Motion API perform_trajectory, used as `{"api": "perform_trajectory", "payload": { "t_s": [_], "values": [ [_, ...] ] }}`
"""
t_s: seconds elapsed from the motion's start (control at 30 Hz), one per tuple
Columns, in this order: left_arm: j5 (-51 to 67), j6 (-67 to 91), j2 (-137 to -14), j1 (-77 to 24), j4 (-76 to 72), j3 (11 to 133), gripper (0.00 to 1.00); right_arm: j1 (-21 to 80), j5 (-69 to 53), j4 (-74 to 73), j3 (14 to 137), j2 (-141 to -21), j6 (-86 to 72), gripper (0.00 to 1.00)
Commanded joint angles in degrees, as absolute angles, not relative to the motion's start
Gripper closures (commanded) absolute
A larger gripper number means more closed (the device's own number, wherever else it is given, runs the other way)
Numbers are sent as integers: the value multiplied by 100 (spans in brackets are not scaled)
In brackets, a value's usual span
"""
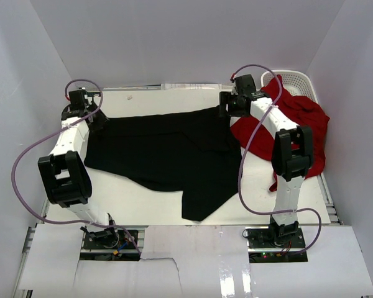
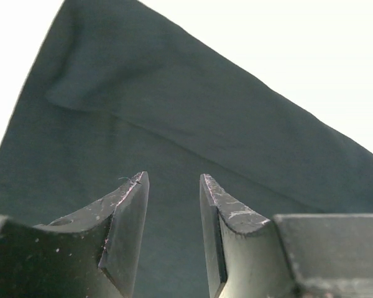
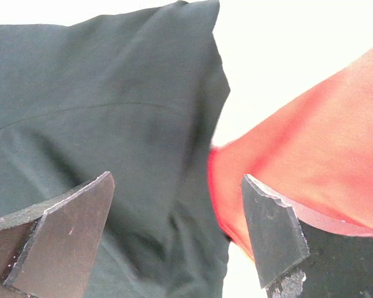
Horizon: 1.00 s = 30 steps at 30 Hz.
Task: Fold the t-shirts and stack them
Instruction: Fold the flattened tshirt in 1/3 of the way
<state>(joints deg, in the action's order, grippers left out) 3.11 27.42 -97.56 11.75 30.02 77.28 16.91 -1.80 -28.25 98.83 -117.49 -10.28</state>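
Below the right gripper [image 3: 177, 211], spread wide and empty, the black t-shirt [image 1: 168, 155] meets the red t-shirt [image 1: 304, 118] under one finger. The left gripper [image 2: 171, 205], half open, seemingly holds nothing; black cloth stretches lengthwise between both.

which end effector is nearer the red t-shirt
Right. The right end effector is at the red t-shirt edge, where it meets the black t-shirt; the left end effector is over the black t-shirt's opposite corner.
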Motion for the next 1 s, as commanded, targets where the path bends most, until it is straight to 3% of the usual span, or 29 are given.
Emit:
{"api": "perform_trajectory", "payload": {
  "t_s": [0.0,0.2,0.7,0.83,0.87,0.93,0.97],
  "values": [
    [97,2610,-9097,827,3006,7823,50,1679,1124,-3348,9871,-11400,-1020,12],
    [-105,2549,-8991,536,3023,7717,50,1670,2065,-3454,9659,-11531,-1195,12],
    [-185,2285,-8701,536,3102,7699,49,1293,2409,-3437,9765,-12463,-1266,17],
    [-176,2303,-8692,536,3103,7682,49,1108,2198,-3384,9747,-12586,-1266,49],
    [-167,2303,-8701,527,3103,7682,49,1081,2136,-3375,9764,-12595,-1266,63],
    [-158,2303,-8719,536,3103,7682,49,1020,1970,-3384,9817,-12621,-1292,79],
    [-158,2303,-8710,527,3103,7673,49,1011,1925,-3375,9878,-12612,-1292,92]
  ]
}}
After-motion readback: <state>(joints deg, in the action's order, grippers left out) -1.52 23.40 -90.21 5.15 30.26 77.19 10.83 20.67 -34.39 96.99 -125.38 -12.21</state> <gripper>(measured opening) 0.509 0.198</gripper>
